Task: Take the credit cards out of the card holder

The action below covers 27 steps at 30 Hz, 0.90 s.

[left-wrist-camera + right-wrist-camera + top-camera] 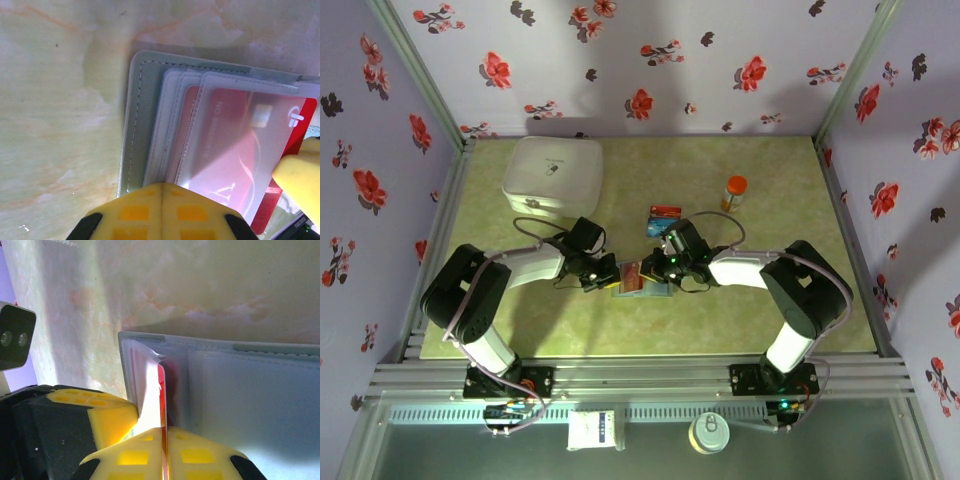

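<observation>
Card extraction, pull stage: the card holder [137, 125] lies open and flat on the table [60, 100], near its middle and between the two arms. The left tool [162, 212], fingers pressed together, sits at the holder's near edge over the clear sleeves [175, 100]; whether it nips a sleeve or merely pins the panel cannot be told. The right tool [165, 452] is still part open around the thin edge of the red-orange card [306, 116], which juts partly from its sleeve. Judged step: drawing this card free while the holder is kept down. The next move calls for closing the right tool, then a straight pull along the sleeve's opening, the grip kept on the card alone and the holder not dragged along. The left wrist view gives the card's face and how far it overhangs the sleeve. The right wrist view gives the coming pinch, the card standing as a red line between the fingers. The top view adds two credit cards [665, 213] lying loose beyond the holder, with a white box [552, 175] and an orange-capped bottle [734, 192] farther back
</observation>
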Each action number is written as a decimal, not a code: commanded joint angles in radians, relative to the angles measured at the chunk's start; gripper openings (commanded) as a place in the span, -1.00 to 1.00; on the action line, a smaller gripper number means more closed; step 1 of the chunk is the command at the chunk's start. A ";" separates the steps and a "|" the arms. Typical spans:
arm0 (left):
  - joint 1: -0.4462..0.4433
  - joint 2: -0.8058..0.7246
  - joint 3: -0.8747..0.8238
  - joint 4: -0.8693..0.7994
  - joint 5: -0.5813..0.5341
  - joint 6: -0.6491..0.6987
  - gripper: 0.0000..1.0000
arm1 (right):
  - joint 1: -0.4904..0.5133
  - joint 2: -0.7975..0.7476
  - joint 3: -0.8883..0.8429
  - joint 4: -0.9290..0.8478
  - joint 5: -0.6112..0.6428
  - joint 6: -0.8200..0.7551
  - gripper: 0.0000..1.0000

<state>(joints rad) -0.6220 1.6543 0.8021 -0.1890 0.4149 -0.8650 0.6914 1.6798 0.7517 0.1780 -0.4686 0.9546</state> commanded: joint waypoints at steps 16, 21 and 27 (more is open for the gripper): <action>0.002 -0.014 0.045 -0.042 -0.007 -0.034 -1.00 | -0.013 0.017 -0.012 0.047 -0.035 0.019 -0.80; 0.011 0.017 0.088 -0.041 0.013 -0.031 -1.00 | -0.013 0.023 -0.009 0.051 -0.038 0.021 -0.79; 0.016 0.055 0.077 -0.040 0.017 -0.022 -1.00 | -0.013 0.023 -0.006 0.041 -0.035 0.017 -0.78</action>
<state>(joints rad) -0.6151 1.6829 0.8818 -0.2062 0.4221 -0.8845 0.6849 1.6947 0.7509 0.2123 -0.4953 0.9627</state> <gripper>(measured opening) 0.048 0.112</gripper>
